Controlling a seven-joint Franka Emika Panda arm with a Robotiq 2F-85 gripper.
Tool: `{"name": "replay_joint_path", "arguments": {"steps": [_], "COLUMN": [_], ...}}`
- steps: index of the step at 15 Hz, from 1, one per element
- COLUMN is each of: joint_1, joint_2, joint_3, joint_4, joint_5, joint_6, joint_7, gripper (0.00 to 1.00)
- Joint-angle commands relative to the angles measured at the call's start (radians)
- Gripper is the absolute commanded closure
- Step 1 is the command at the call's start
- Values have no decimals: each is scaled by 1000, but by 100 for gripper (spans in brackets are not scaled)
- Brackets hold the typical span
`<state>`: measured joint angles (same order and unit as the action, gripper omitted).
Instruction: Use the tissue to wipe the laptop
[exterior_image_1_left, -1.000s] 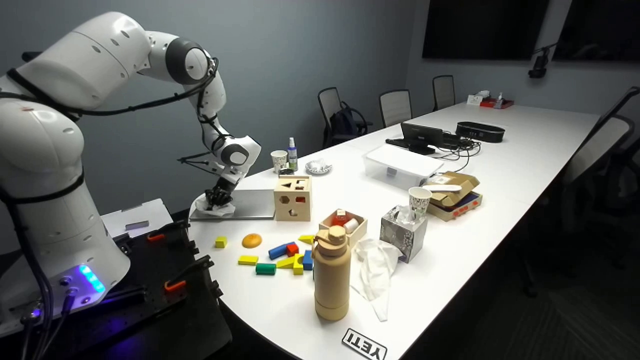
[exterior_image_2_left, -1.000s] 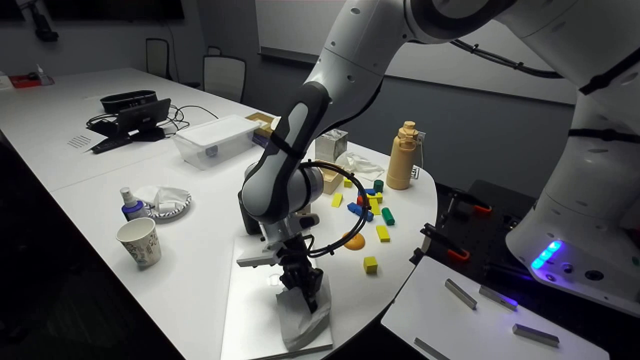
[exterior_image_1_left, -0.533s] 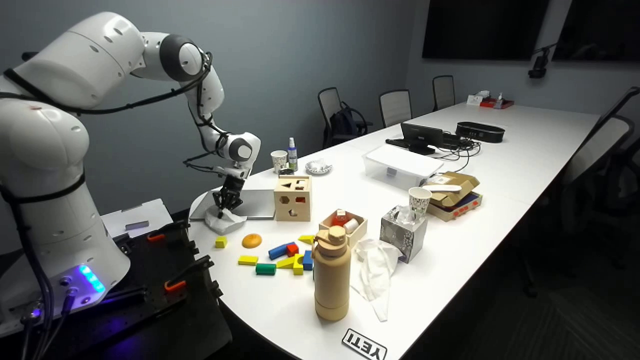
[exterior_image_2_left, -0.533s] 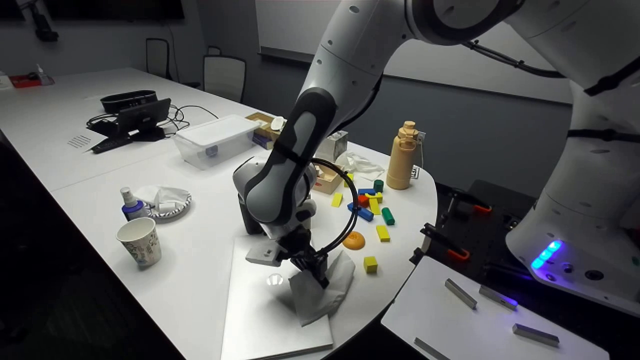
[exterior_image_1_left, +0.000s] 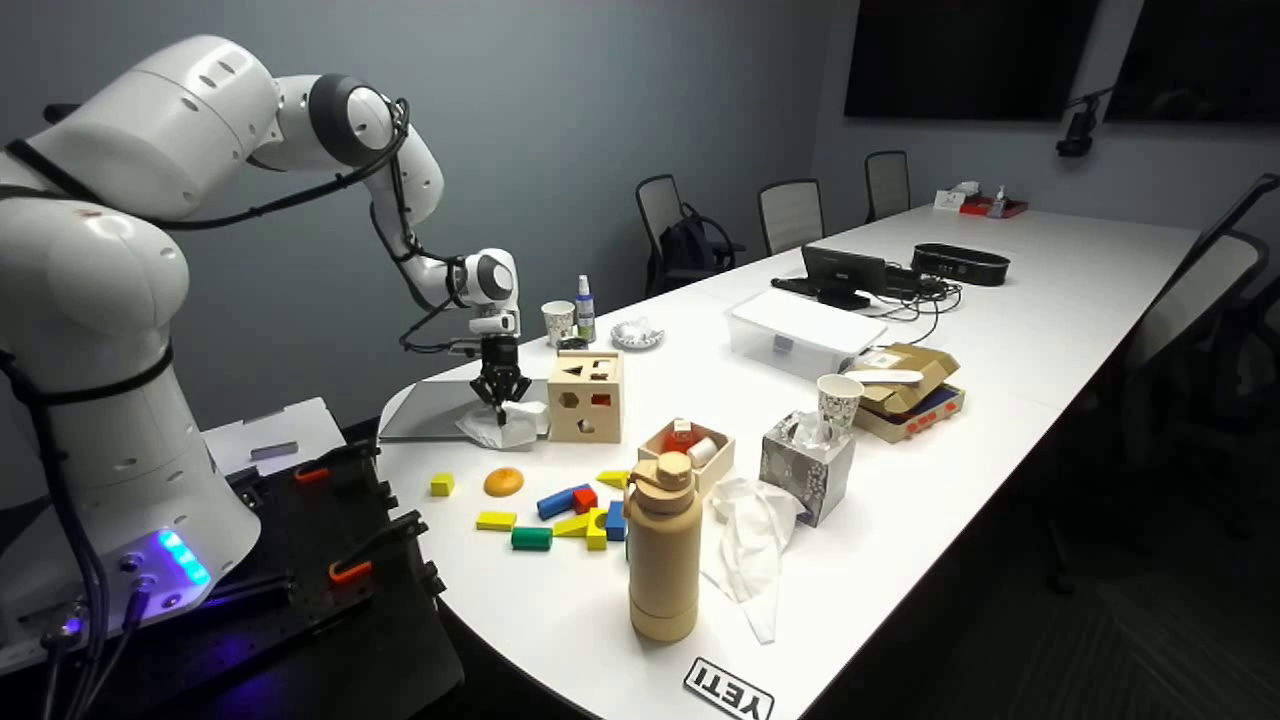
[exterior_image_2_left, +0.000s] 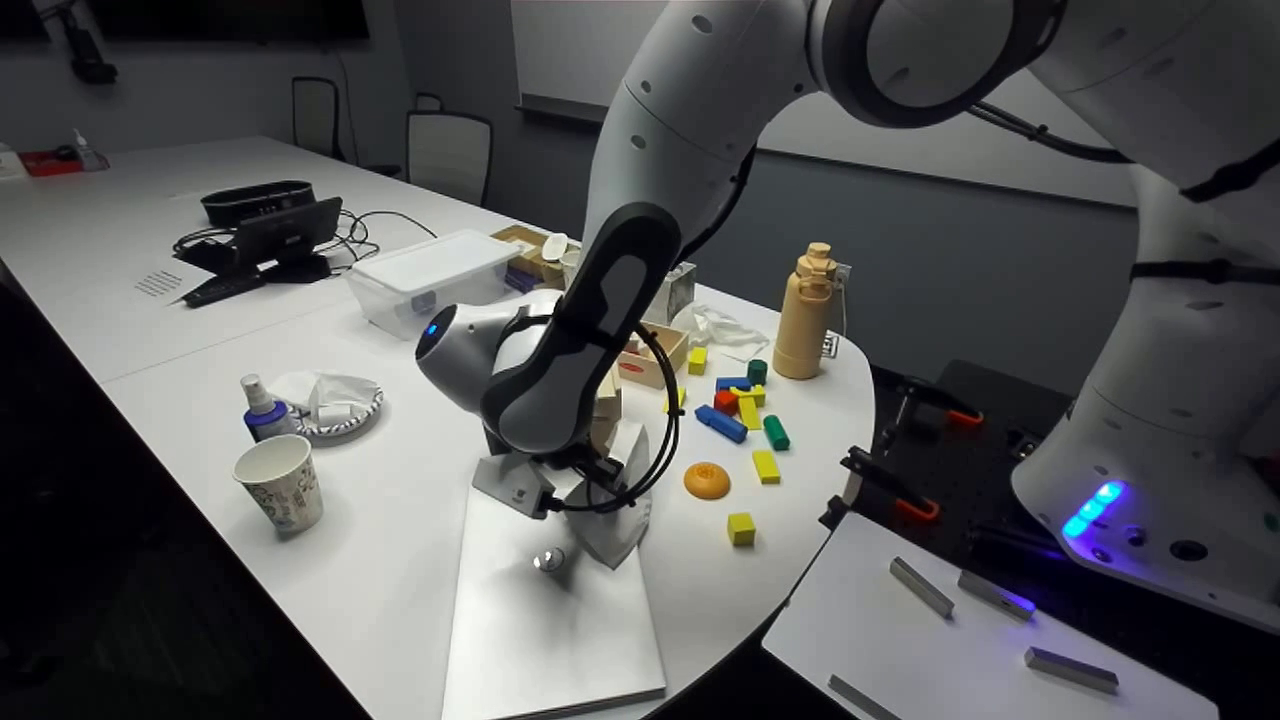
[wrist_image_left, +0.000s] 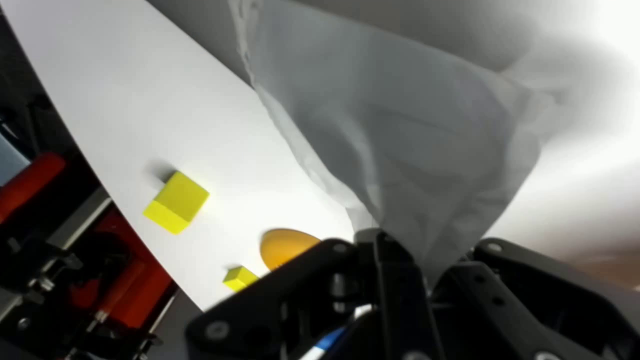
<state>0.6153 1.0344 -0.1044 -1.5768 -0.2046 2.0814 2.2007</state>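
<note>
- Since the earlier frames the hand and the tissue it carries have travelled along the laptop, from one end of it to the other – the end beside the wooden shape box. The arm has swung round with them.
- The laptop itself has stayed put: shut, silver-grey, lying flat on the worktop.
- The hand points down, its fingers clamped on the tissue; in the wrist view a gathered fold runs in between them.
- From that grip the tissue fans out, partly over the lid and partly past the laptop's long edge. How firmly it presses there, I can't tell, nor whether it touches the shape box.
- Off that same edge sit a yellow cube and an orange round piece, both clear of the laptop.
- Further along, coloured blocks – blue, red, green, yellow – lie loosely grouped, with a tan bottle upright near them.
- A tissue box stands beyond, one sheet poking from its top, and a loose white sheet lies crumpled just beside it.
- Off the laptop's opposite long side are a paper cup, a spray bottle and a patterned plate.
</note>
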Motion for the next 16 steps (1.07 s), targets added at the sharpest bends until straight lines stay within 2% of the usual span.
{"name": "replay_joint_path", "arguments": {"steps": [1,4,7,16], "joint_1": [-16,-74,-101,-119], "joint_2": [82,125,126,135], "joint_3": [14,76,103,134], "joint_4": [129,164,158,168], "joint_5": [-68,-54,-48,-37], "joint_6": [5,95,141,297], "joint_7": [-21,-144,-240,-418], "gripper": [100,100,100,100]}}
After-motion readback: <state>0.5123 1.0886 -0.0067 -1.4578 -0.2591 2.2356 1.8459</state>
